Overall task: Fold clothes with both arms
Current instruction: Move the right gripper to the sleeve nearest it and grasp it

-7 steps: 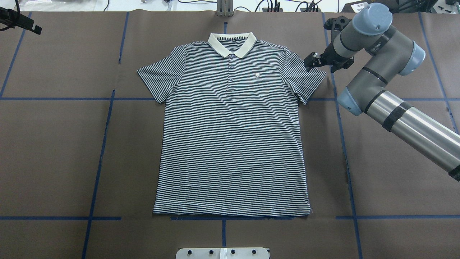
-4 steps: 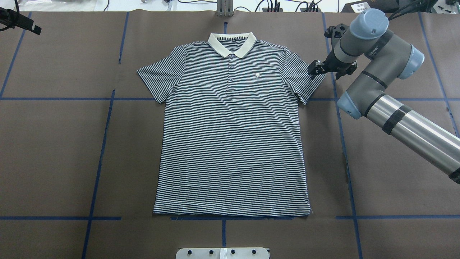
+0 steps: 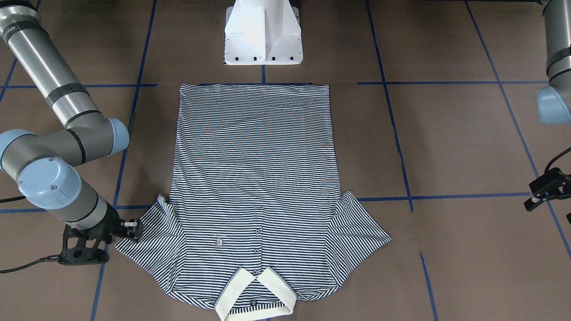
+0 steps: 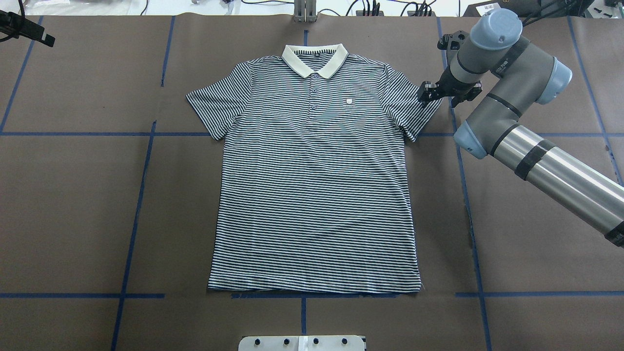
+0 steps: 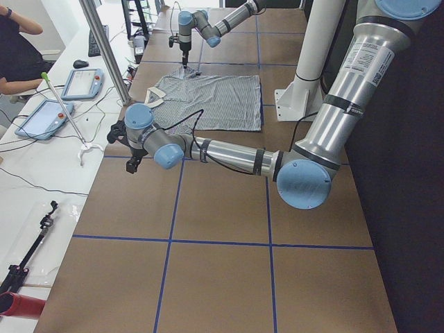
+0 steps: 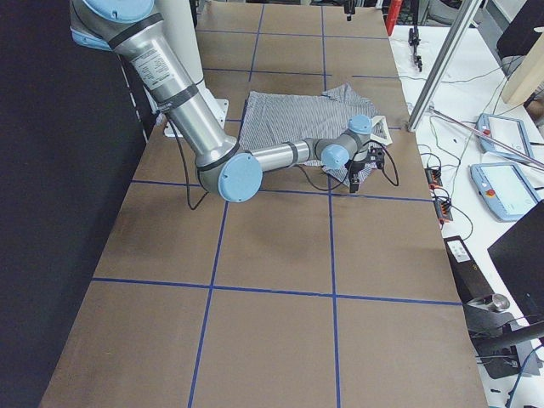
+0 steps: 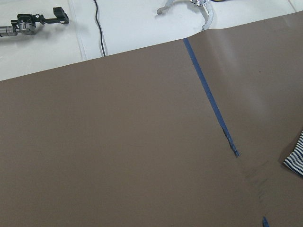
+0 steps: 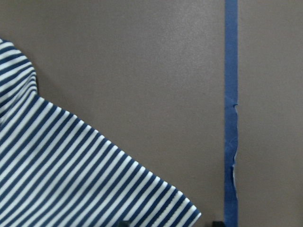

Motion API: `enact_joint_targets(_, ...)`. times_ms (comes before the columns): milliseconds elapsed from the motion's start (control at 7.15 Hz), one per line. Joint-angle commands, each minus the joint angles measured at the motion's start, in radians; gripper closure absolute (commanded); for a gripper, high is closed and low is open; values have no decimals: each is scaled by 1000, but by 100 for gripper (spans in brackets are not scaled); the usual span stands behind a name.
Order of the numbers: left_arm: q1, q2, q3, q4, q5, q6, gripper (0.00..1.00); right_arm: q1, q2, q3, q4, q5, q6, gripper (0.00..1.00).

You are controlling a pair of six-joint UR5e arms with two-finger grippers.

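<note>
You've got the striped polo shirt flat, buttons up, hem just beyond the white pedestal base, right gripper low at its sleeve tip with jaws parted, and the left gripper way out to that base's side, spread wide open.

We see a polo shirt in thin navy-and-white stripes, with a plain cream collar and a tiny pale chest patch. Our worktop is a dull brown, crossed by a grid of blue tape lines. The right arm is grey and silver with light blue joint caps and a black band. Its tool is black, as is the left tool. The pedestal base is white.
</note>
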Motion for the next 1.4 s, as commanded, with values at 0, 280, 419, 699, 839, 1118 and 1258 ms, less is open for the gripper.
enact_joint_targets(0, 0, 0, -1, 0, 0, 0, 0, 1, -1, -6, 0, 0, -12, 85)
enact_joint_targets(280, -2, 0, 0, 0, 0, 0, 0, 16, 2, -3, 9, 3, -47, 100)
enact_joint_targets(419, -2, 0, 0, 0, 0, 0, 0, 17, 5, 3, 15, 2, -42, 100)
enact_joint_targets(699, -3, 0, -1, 0, -2, -2, 0, 17, 19, 71, 9, 11, -41, 100)
enact_joint_targets(839, -9, -2, 0, 0, -2, 0, 0, 4, 19, 113, 3, 11, -41, 100)
enact_joint_targets(1118, -9, -2, 0, 1, -2, 0, 0, -92, 37, 197, 3, 0, -36, 100)
enact_joint_targets(1258, -9, 0, 0, 1, -2, 0, 0, -108, 90, 173, 1, -58, -26, 100)
